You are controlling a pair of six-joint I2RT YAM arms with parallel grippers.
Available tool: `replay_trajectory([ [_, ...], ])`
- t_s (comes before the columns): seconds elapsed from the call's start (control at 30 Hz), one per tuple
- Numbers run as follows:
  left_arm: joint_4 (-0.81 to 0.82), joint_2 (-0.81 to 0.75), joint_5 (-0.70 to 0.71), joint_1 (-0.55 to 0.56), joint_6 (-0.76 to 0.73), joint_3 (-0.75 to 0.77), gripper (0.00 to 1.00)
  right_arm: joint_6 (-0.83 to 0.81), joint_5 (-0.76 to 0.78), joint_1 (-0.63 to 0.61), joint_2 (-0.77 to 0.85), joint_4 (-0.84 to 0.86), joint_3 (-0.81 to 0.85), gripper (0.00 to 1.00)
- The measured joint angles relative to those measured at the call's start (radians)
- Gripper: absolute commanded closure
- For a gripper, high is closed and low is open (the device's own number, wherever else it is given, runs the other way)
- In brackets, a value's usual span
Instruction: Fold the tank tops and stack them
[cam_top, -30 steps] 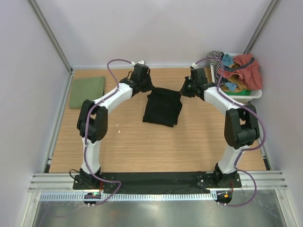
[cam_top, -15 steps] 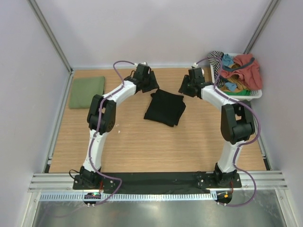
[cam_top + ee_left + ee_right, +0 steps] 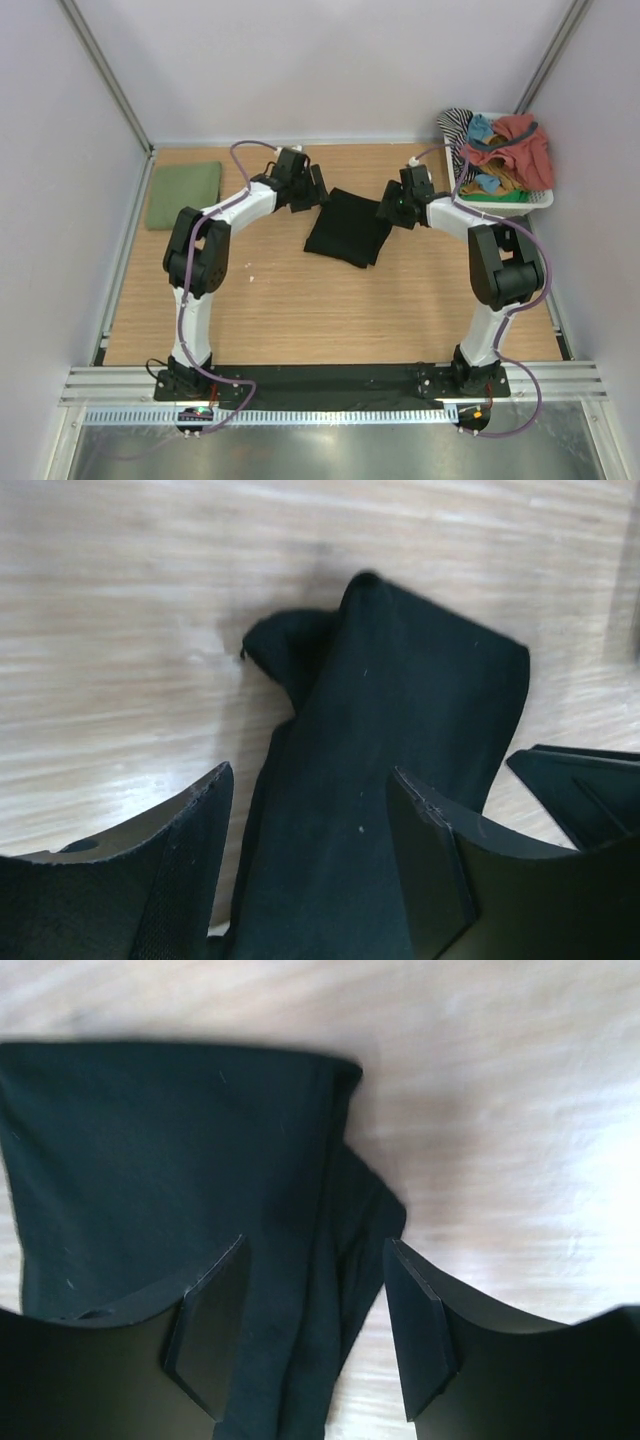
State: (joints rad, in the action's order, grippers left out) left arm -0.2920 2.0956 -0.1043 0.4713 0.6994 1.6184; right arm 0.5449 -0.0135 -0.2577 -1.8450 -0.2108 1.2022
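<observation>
Here, left gripper (image 3: 310, 810) first: jaws stand well apart with nothing between them, and the black tank top (image 3: 400, 710) lies on the surface (image 3: 120, 600) just beneath. Right gripper (image 3: 315, 1270) the same: jaws parted, empty, hanging low over the cloth. From above we place the left gripper at the far left corner of the black tank top and the right gripper at its far right corner, so the cloth lies between the two. Whether any fingertip brushes the fabric we cannot tell.

The black tank top is folded into a compact, slightly skewed rectangle. In the left wrist view a small lobe of fabric pokes out beside the fold at its corner. In the right wrist view a loose layered strip, perhaps a strap or hem, trails off its right edge.

Handling, as we judge it: light, limp, thin cloth with no stiffness, so it will sag and come unfolded if lifted by one point. The layers may slide on each other. Not fragile. The best hold looks like a pinch through all layers at two corners of one edge, both arms moving together.

Outward: the olive green tank top (image 3: 184, 194), folded flat, lies well to the left of the black tank top. A basket (image 3: 540, 197) of mixed garments stands to its right and farther back. Stacking is not yet done.
</observation>
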Motion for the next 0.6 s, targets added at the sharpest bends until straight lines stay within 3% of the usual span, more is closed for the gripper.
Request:
replay_trajectory([
  [0.2,0.023,0.011,-0.048,0.006,0.032,-0.054,0.43,0.051,-0.076,0.000,0.005,0.048,-0.102,0.42],
  [0.47,0.089,0.042,-0.076,0.005,0.116,-0.111,0.94,0.128,-0.212,0.001,-0.056,0.192,-0.109,0.78],
  [0.6,0.169,0.035,-0.082,-0.007,0.177,-0.202,0.98,0.170,-0.329,0.014,-0.115,0.279,-0.105,0.88],
])
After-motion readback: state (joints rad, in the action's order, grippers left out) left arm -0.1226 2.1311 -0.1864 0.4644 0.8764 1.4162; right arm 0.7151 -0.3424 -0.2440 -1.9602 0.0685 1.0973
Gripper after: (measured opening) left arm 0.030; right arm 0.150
